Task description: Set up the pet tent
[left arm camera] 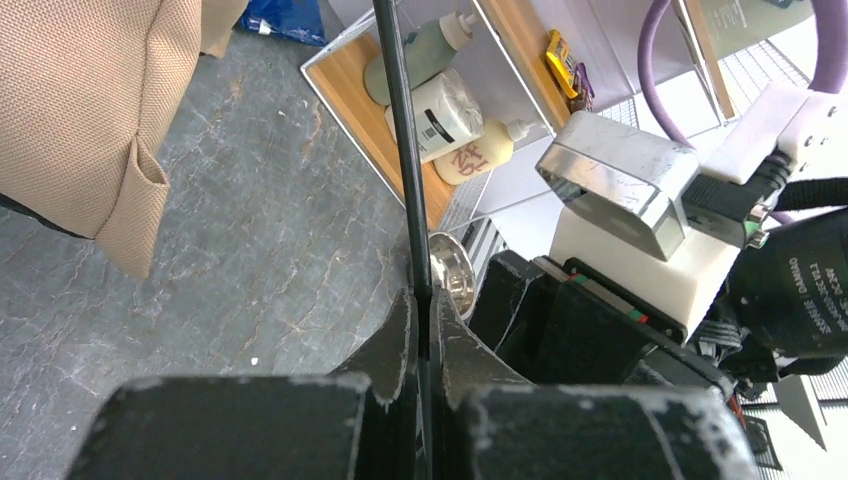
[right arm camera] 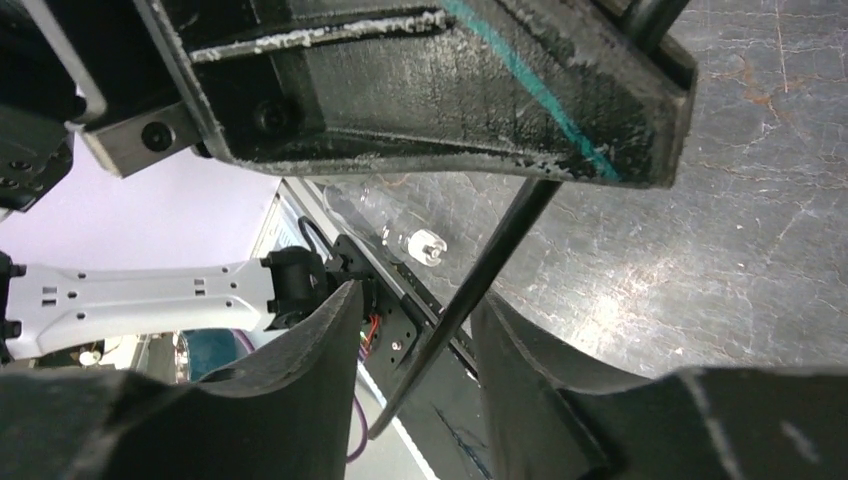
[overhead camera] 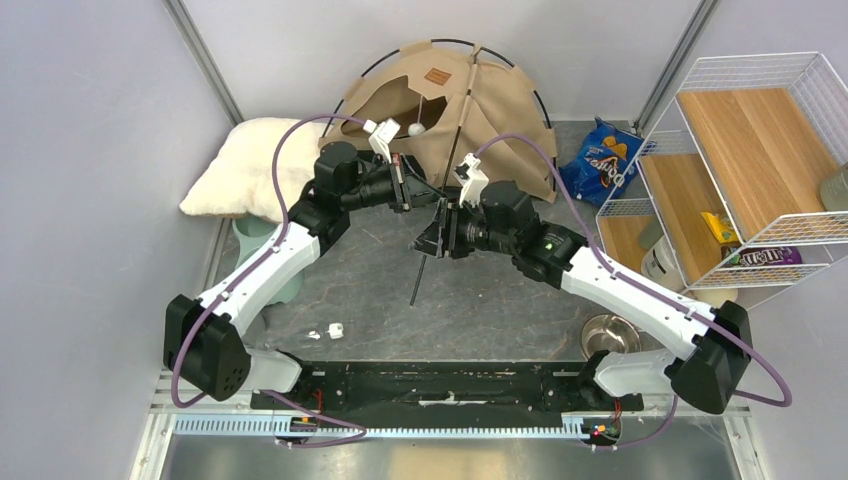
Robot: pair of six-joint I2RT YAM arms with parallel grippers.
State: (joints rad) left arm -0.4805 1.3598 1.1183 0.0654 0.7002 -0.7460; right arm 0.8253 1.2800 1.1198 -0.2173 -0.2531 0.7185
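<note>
Tan pet tent (overhead camera: 470, 100) stands at the table's (overhead camera: 500, 310) rear. My left arm (overhead camera: 270, 260) and right arm (overhead camera: 620, 285) reach inward, meeting mid-table. One black pole (overhead camera: 418, 278): my left gripper (left arm camera: 425, 315) pinches it; my right gripper (right arm camera: 415, 300) straddles it, fingers apart. It runs on past them, up along the tent.

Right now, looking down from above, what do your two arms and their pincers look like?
Left arm and right arm: white shells, black joints, a looping purple cable each. Left gripper and right gripper: black, scuffed fingers. A green light marks the right arm.
</note>
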